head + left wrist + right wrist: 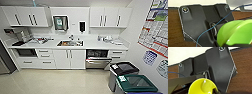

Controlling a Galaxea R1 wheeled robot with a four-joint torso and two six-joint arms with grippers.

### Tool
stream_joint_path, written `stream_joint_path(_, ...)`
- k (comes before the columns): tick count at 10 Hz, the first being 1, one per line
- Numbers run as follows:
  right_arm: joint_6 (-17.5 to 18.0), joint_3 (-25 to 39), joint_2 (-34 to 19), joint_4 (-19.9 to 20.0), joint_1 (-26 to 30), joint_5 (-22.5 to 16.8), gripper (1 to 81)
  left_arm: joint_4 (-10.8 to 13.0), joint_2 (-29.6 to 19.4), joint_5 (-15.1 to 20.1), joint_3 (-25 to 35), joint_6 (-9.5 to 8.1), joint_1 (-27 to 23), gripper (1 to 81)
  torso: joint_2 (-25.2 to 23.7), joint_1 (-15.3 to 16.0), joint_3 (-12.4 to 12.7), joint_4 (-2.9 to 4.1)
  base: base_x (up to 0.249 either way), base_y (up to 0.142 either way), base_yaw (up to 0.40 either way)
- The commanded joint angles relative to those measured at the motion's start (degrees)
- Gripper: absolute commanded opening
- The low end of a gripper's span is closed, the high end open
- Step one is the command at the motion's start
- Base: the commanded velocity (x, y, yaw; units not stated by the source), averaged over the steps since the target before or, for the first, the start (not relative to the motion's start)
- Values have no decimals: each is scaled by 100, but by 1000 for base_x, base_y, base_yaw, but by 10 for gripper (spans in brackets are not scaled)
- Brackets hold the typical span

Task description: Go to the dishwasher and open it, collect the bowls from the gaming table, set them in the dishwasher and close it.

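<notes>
Kitchenette wall straight ahead in the head view: long white tabletop [95, 45] over white base cabinets [68, 59], more white cabinets [110, 16] hung above. On the right wall, large printed posters [156, 27].

Under the tabletop, right of centre, the dishwasher [98, 62]: steel front with a horizontal bar handle, door tipped out at the top, dark racked interior visible above it. Just to its right, white drawers [117, 56].

Near the right wall, on the pale floor [55, 81], two bins: a dark-lidded bin [123, 69] and, closer to the camera, a green-lidded bin [136, 84].

Sunk into the tabletop near the middle, a steel sink [70, 43]. At the far left, a coffee machine [22, 35] and, below it, a dark built-in oven [26, 52]. On the wall above the sink, a paper dispenser [60, 23] and a small dark soap dispenser [82, 26].

In the left wrist view, a lime-green bowl [236, 33] close against the left hand [226, 45], over a brown wood-grain surface [174, 28]; thin blue cable [205, 33] across the dark plate. Cannot tell whether this hand is apart, together or clamped on the bowl.

In the right wrist view, a yellow-green bowl [201, 87] at the right hand [214, 91], hollow side toward the camera. Likewise cannot tell that hand's state.
</notes>
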Motion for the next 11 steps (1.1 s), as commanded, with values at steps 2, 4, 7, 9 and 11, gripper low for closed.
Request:
stream_joint_path(2,-3,7,-24,-48,177,-250,10,61,-54,162,-18,9,-123,10,0,2,0,0,133,0,0)
stream_joint_path(4,-3,-2,-33,-48,168,-242,10,61,-45,162,-18,9,-123,10,2,5,0,0,133,0,0)
stream_joint_path(7,-3,7,-24,-48,186,-250,10,8,-54,162,-18,9,-123,10,-2,-1,0,0,133,0,0)
stream_joint_path(9,-3,7,-24,-48,185,-250,10,17,-54,162,-18,9,-123,10,4,5,-2,0,133,0,0)
stream_joint_path(11,-3,-2,-24,-48,177,-250,10,17,-45,162,-18,9,-123,10,-2,-1,0,0,134,0,0)
